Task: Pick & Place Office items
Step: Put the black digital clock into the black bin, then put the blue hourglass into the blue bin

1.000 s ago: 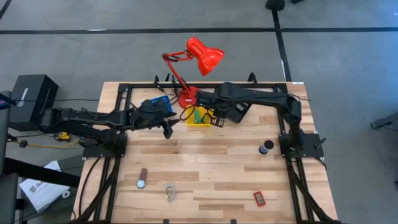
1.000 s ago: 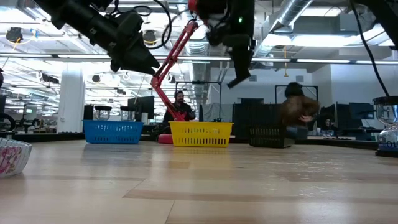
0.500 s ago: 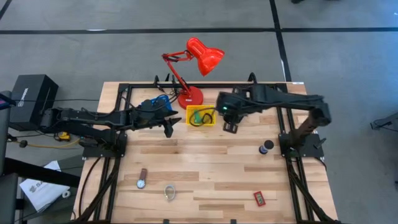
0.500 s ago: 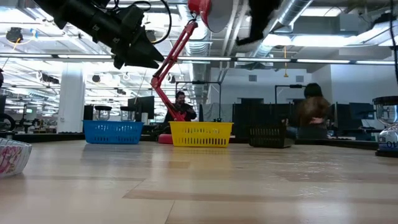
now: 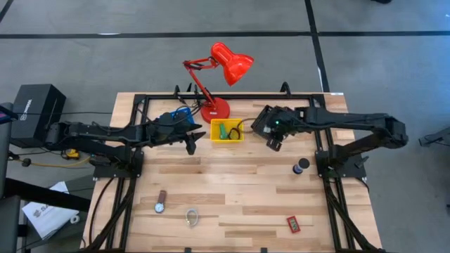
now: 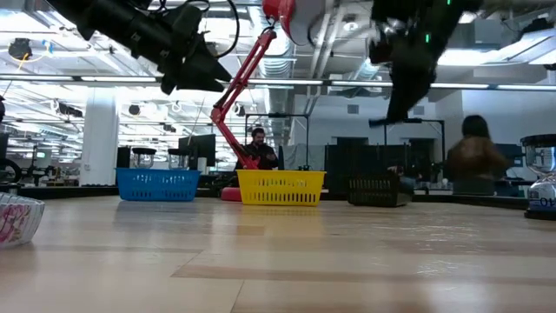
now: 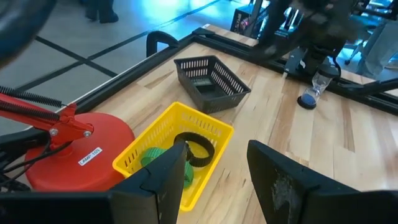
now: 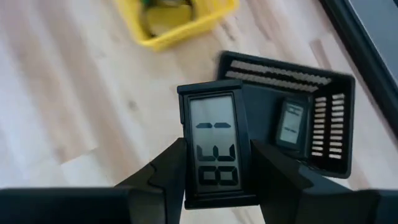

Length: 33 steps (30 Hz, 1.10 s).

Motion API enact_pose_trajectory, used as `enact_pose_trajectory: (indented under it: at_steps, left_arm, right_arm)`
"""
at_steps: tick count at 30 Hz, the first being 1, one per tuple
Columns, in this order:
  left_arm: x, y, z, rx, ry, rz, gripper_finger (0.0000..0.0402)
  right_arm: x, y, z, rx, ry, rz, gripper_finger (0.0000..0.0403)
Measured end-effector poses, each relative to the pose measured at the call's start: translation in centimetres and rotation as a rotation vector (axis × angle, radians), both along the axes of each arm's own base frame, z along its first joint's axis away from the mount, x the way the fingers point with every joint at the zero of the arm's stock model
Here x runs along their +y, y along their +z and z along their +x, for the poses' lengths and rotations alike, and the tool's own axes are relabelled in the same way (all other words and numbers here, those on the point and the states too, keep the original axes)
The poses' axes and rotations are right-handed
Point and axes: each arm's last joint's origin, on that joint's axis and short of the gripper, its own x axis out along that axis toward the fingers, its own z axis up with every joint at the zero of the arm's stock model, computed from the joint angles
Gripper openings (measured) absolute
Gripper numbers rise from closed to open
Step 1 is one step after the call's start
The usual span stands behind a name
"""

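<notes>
My right gripper (image 5: 274, 139) hangs above the table at the near side of the black tray (image 8: 311, 134), shut on a small black rectangular gadget (image 8: 214, 146) with a grey display. A second such gadget (image 8: 290, 124) lies in that tray. My left gripper (image 7: 217, 180) is open, up in the air beside the blue tray (image 5: 179, 116). The yellow tray (image 5: 226, 131) holds the green stubby piece (image 7: 163, 163) and a black ring (image 7: 194, 149). A black cylinder (image 5: 301, 166), wristwatch (image 5: 161, 202), clear ring (image 5: 191, 216) and red rectangle (image 5: 294, 224) lie on the table. My right gripper pinches the gadget between its two fingers (image 8: 163, 177), which press on its two long side edges at the end nearer the wrist (image 8: 189, 183). The fingers come from above, slanting down. The gadget is lifted clear, display facing the wrist camera, its far end sticking out past the fingertips.
The red desk lamp (image 5: 219, 77) stands at the far edge behind the yellow tray, its base (image 7: 81, 146) next to that tray. The three trays sit in a row along the far side. Bare wood lies in the middle of the table (image 5: 232, 183). People move in the room behind.
My right gripper has swung from over the yellow tray toward the table's right, to the black tray, and has come lower in the low view.
</notes>
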Motion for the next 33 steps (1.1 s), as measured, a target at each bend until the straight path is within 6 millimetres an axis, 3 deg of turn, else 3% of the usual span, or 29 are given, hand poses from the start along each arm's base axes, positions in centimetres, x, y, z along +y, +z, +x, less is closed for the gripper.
enact_pose_trajectory:
  at_steps: [7,13,25,33]
  left_arm:
    - [0.0,0.3,0.1,-0.034,0.0,0.004,0.0167]
    - [0.0,0.4,0.1,-0.041,0.0,0.005,0.0167]
    - [0.0,0.5,0.2,-0.06,0.0,0.007,0.0167]
    - [0.0,0.6,0.2,-0.066,0.0,0.008,0.0167]
  right_arm:
    - [-3.6,-5.2,-0.7,0.003,-0.124,-0.012,0.0147]
    - [-6.6,-7.3,-0.7,0.044,-0.229,0.007,0.0161]
    - [-7.7,-9.9,0.5,0.012,-0.295,0.128,0.0164]
    - [-8.0,-9.8,0.6,-0.012,-0.324,0.133,0.0205]
